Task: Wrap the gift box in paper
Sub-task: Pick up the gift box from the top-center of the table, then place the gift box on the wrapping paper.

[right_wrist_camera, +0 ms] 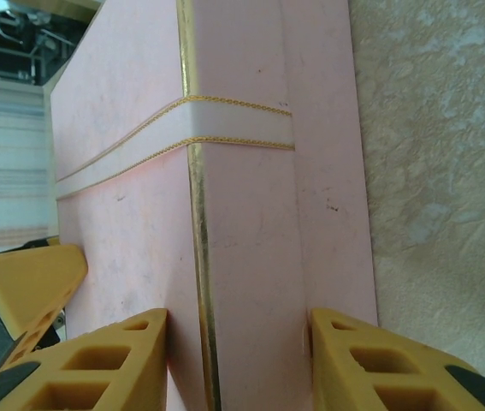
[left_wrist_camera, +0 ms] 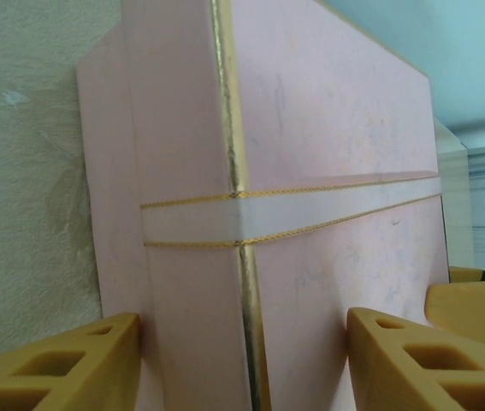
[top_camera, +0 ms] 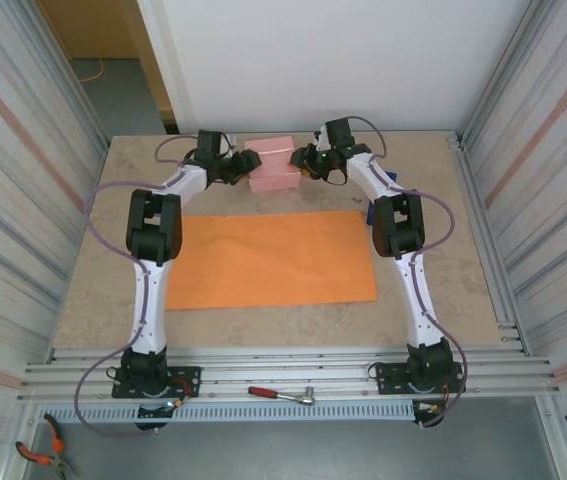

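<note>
Box position: the gift box point(top_camera: 275, 166) sits directly between your two grippers. The left gripper point(top_camera: 244, 166) meets its left end and the right gripper point(top_camera: 308, 164) its right end.
Left gripper: in your left wrist view the fingers point(left_wrist_camera: 54, 368) straddle a gold-trimmed corner edge of the box. One finger lies against the box wall on the table side. The other stands over the lid face with a strip of pink showing between, so you cannot tell whether this gripper is clamped.
Right gripper: in your right wrist view both fingers point(right_wrist_camera: 370, 360) sit tight against the box, one on the lid face and one on the base wall. This gripper is gripping the gift box.
Ribbon band: a white ribbon band point(left_wrist_camera: 293, 210) with gold stitching crosses the box just ahead of each gripper's fingertips.
Paper: the paper point(top_camera: 273, 258) lies flat on the base side of both grippers, apart from the box, with a strip of bare table point(top_camera: 93, 300) between them.
Edges: the back wall point(top_camera: 313, 60) rises close beyond the box and grippers. The side walls point(top_camera: 13, 150) stand well apart from either gripper.
Open room: you have bare table outward of the left gripper. A blue object point(top_camera: 391, 181) sits near the right arm, on the outer side of the right gripper.
</note>
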Robot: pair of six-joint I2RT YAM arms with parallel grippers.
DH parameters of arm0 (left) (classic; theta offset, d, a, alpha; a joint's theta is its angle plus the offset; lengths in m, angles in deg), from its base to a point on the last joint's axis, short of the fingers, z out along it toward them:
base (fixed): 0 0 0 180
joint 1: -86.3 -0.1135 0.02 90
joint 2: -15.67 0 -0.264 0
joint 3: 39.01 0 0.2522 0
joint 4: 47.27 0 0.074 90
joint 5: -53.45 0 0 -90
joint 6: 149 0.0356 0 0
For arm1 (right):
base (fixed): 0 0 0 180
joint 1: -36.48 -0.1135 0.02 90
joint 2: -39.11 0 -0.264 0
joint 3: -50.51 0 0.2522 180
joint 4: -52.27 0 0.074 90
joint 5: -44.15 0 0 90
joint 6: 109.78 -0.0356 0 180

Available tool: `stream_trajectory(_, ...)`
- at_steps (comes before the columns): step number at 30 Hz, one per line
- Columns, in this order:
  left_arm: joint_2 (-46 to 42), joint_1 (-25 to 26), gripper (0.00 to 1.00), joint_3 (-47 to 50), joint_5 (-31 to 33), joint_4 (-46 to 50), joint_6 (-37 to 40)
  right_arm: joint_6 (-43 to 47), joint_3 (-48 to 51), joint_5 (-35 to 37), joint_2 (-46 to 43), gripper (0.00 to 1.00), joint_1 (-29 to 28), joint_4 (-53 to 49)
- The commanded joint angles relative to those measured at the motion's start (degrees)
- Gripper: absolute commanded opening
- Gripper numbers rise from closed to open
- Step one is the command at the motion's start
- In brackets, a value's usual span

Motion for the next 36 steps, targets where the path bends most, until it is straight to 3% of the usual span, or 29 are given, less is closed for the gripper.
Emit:
stream_trajectory(1, -1.6, 2.1, 0.60, -0.4, -4.1, 0.1, 2.0, -0.7, 5.3, -3.0, -4.4, 0.38, -2.1, 0.9)
stream_trajectory(10, -13.0, 2.9, 0.61, 7.8, -6.0, -4.2, 2.3, -1.6, 23.3, -1.6, -19.5, 0.38, -4.0, 8.8)
stream_trajectory(23, -36.6, 7.0, 0.65, 34.7, -4.8, -11.4, 0.2, -4.9, 53.9, 3.5, -41.2, 0.37, -8.9, 20.1)
stream_trajectory(36, -54.0, 13.8, 0.66, 53.0, 1.1, -8.9, -1.3, -7.8, 69.6, 11.3, -55.0, 0.36, -16.9, 21.2)
